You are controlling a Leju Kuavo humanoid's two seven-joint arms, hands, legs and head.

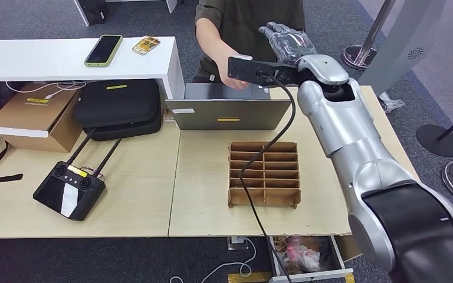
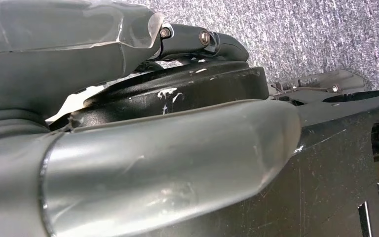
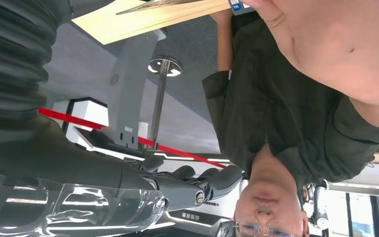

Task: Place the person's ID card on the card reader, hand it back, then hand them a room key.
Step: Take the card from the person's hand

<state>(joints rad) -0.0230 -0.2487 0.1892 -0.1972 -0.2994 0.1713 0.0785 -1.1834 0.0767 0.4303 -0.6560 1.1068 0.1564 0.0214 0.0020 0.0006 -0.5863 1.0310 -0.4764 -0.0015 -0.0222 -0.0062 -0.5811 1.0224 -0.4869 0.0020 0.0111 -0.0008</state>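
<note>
The robot's silver right arm (image 1: 354,147) reached forward and up, its dark many-fingered right hand (image 1: 286,40) raised with fingers spread, holding nothing. The grey-covered left hand (image 2: 143,148) hung low.

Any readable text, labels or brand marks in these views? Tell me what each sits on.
None can be read.
Yellow labels on the laptop, black case, cardboard box and controller: too small.
Card on the white shelf: print blurred.
</note>
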